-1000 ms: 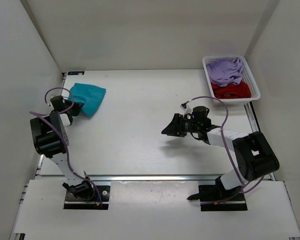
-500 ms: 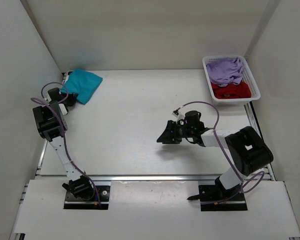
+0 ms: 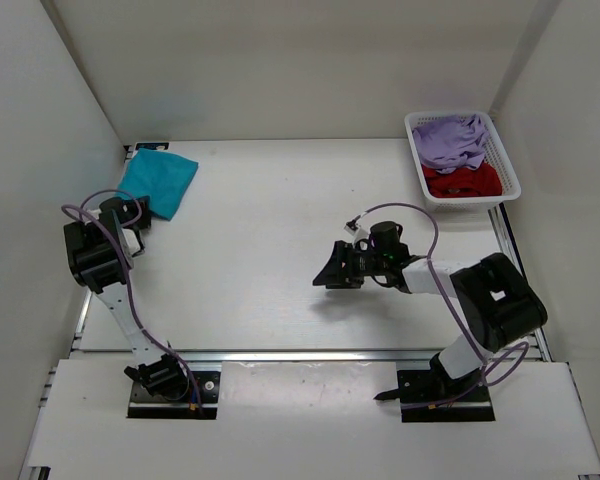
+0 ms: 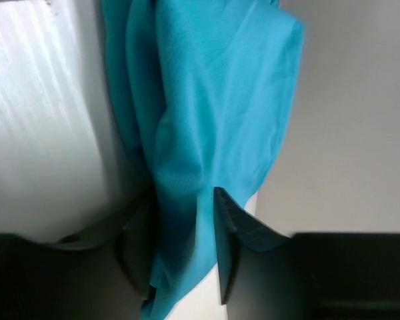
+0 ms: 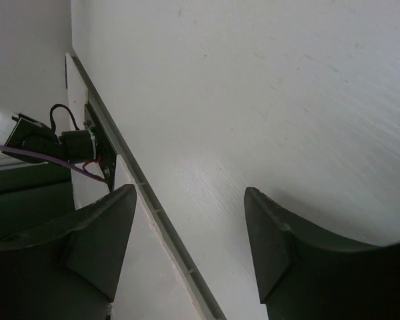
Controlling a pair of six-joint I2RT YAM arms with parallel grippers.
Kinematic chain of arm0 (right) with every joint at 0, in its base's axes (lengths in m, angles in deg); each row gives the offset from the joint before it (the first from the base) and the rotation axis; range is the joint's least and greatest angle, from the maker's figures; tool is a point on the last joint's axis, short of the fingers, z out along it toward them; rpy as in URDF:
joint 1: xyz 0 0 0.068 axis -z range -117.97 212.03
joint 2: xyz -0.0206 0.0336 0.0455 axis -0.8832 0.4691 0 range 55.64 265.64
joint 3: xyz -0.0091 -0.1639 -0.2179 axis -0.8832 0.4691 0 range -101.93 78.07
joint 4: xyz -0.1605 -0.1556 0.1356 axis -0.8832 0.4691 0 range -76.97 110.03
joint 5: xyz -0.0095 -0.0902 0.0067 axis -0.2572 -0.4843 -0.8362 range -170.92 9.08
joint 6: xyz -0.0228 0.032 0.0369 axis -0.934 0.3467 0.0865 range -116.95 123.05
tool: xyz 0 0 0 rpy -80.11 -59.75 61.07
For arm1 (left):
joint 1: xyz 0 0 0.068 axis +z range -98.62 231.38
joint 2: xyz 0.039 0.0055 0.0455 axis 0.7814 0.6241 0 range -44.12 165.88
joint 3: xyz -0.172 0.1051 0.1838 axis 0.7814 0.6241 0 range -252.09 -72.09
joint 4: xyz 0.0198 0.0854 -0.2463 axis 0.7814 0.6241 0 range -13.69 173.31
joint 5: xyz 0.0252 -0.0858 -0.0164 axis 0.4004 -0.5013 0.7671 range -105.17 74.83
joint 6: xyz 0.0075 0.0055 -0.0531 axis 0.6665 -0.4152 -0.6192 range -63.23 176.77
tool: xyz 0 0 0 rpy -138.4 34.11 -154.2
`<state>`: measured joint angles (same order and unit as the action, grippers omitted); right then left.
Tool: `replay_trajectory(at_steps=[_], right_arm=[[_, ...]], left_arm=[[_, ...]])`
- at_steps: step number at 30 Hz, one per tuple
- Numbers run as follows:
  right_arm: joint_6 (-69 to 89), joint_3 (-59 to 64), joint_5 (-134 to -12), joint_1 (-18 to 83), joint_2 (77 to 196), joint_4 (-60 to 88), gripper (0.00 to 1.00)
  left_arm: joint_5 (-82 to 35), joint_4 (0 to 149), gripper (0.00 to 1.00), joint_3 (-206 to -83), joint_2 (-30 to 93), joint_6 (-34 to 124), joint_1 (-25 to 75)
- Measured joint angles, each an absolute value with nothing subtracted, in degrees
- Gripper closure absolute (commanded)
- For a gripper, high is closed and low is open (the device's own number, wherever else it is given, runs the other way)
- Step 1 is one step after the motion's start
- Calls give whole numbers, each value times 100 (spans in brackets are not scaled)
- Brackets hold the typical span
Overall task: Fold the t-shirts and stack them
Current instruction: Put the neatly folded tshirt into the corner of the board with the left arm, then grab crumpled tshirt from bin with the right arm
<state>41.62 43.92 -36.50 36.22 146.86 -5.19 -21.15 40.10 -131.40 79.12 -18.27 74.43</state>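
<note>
The teal t-shirt (image 3: 160, 178) lies folded at the table's (image 3: 260, 220) 10 o'clock corner. The left gripper (image 3: 140, 212) sits at its 7 o'clock edge, jaws partly parted with a fold of cloth between them in the left wrist view; whether they pinch it, I cannot tell. The right gripper (image 3: 330, 270) hovers near the table's middle, spread wide and holding nothing. At 2 o'clock a white mesh basket (image 3: 472, 203) holds the lavender t-shirt (image 3: 450, 140) and the dark red t-shirt (image 3: 462, 182)
</note>
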Motion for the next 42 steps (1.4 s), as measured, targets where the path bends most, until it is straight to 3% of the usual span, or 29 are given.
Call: replay_trajectory(at_steps=[7,10,12,14,15,16,18,20,22,26,30,35,38,40,42], right_arm=[[4028,4429,-3689,3598,14387,-432,28],[3989,4532,-3704,3587,14267,-335,27],[3947,4584,-3746,3598,14114,-217,29],[3891,4587,-3814,3622,13923,-115,34],[3873,4582,-3879,3625,13819,-67,44],[3842,4567,-3951,3622,13714,-5,56],[3794,4451,-4144,3620,13541,152,78],[3753,4193,-4393,3622,13471,375,95],[3689,3806,-4697,3673,13471,633,100],[3486,2917,-5245,4140,13478,1166,100],[3263,2042,-5739,5181,13626,1647,100],[3053,1063,-6402,6545,14256,2043,97],[2885,294,-6703,7168,14984,2419,84],[2802,-229,-6847,7474,15532,2598,67],[2710,-731,-6996,7659,16030,2856,59]], left_arm=[[-1793,3564,10,-12648,7481,-1921,7365],[-1767,3591,7,-12356,7142,-1805,7351],[-1750,3676,14,-12130,6814,-1663,7321],[-1732,3781,30,-11914,6441,-1528,7282],[-1721,3851,37,-11796,6229,-1460,7238],[-1715,3910,53,-11669,6004,-1407,7181],[-1739,4006,70,-11394,5514,-1377,7002],[-1830,4034,76,-11057,4998,-1362,6750],[-1890,4120,78,-10734,4467,-1322,6379],[-1874,4406,80,-10196,3127,-983,5131],[-1618,4611,75,-9864,1792,-326,3280],[-1597,4778,72,-9505,1156,391,1535],[-1726,4900,70,-9001,1129,586,1299],[-1824,5029,68,-8614,1108,667,1249],[-1933,5162,64,-8279,1029,728,1236]])
